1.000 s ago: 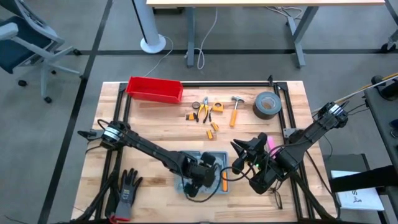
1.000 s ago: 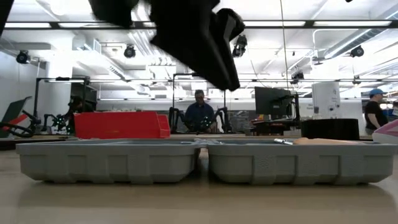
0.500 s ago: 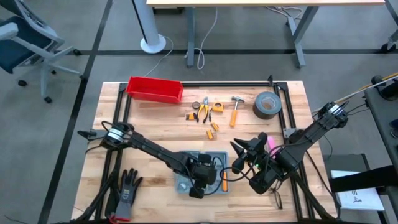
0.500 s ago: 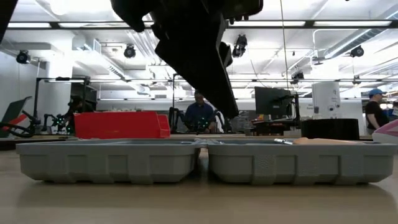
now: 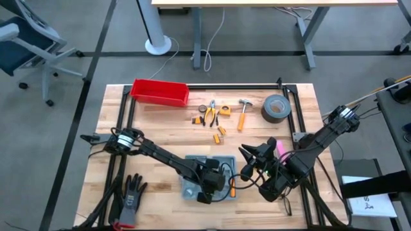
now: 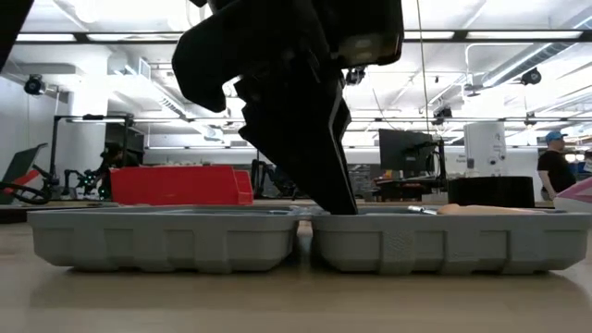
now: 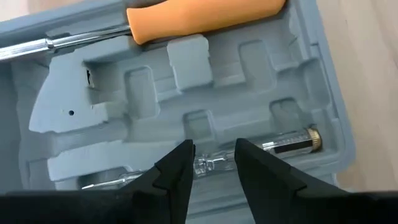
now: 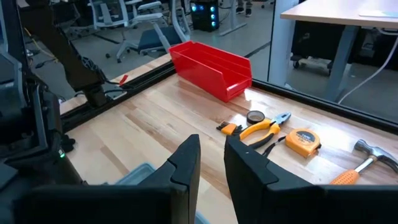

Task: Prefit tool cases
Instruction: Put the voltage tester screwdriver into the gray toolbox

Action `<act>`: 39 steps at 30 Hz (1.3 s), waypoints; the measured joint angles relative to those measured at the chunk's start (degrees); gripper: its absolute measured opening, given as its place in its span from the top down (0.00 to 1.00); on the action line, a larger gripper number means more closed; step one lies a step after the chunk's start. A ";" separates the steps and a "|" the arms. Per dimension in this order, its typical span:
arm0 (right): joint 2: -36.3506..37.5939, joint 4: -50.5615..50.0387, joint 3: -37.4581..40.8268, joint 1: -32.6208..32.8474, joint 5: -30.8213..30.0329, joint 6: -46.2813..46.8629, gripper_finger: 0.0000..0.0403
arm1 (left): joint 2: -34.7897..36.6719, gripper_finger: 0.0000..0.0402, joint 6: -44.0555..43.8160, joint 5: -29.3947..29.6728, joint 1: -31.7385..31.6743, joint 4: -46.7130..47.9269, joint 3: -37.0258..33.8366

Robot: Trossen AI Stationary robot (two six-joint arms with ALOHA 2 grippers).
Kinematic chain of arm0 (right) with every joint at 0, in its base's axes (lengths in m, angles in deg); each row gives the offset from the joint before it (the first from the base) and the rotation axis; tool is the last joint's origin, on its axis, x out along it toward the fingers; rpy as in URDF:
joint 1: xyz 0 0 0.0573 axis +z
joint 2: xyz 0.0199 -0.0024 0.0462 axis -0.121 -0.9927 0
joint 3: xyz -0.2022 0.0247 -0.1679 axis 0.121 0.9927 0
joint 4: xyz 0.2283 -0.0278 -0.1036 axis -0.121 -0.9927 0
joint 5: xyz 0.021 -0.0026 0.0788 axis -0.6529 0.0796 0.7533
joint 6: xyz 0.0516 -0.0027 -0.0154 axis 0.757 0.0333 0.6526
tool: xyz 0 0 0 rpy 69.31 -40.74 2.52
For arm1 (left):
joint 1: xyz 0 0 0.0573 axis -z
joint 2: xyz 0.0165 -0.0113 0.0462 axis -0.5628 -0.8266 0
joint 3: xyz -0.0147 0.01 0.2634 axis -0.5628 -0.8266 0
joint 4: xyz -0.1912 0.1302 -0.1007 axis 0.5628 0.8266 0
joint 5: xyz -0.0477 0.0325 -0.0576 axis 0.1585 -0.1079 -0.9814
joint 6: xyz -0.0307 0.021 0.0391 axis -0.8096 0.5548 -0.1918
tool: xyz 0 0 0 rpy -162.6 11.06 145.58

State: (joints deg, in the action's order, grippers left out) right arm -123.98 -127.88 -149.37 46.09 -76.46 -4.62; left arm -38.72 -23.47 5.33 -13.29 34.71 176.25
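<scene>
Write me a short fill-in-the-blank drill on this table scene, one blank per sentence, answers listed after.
1. The left gripper hangs over the open tool case, its fingers either side of a clear-handled ____.
2. The screwdriver lying in the case has an ____ handle.
3. The bin at the table's far edge is ____.
4. A dark ____ lies at the table's near left corner.

Missing words: screwdriver; orange; red; glove

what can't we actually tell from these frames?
- High view: the left pincer and its arm cover much of the tool case, so most slots are hidden.
- Low view: the case walls hide most of what's inside.
- Left wrist view: the clear-handled tester is partly behind the fingers; contact cannot be told.
- High view: the right pincer's height above the table is hard to read.
</scene>
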 joint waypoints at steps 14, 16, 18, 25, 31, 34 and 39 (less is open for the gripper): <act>0.02 0.18 0.00 0.00 -0.50 0.00 0.84 | 3.71 0.77 1.38 -0.11 -0.18 7.99 4.46; 0.02 0.22 0.00 0.00 -0.50 0.00 0.85 | 3.73 0.77 1.35 -0.11 -0.18 7.71 4.47; 0.02 0.22 0.00 0.00 -0.50 0.00 0.86 | 3.73 0.77 1.11 -0.11 -0.18 8.21 4.45; 0.02 0.24 0.00 0.00 -0.48 -0.13 0.86 | 3.14 0.72 0.04 -0.11 -0.66 8.25 3.57; 0.02 1.25 0.00 0.00 -0.44 -0.77 0.83 | 0.48 0.67 0.31 -0.17 -1.57 7.69 3.11; 0.02 1.49 0.00 0.08 -0.41 -1.09 0.82 | -0.58 0.66 0.57 -0.34 -1.73 7.64 3.11; 0.02 1.50 0.00 0.26 -0.41 -1.12 0.83 | -0.66 0.67 0.76 -0.97 -1.75 7.80 3.11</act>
State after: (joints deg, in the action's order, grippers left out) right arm -123.96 -126.38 -149.37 46.35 -76.86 -5.74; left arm -39.37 -22.71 4.36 -15.05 42.51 179.36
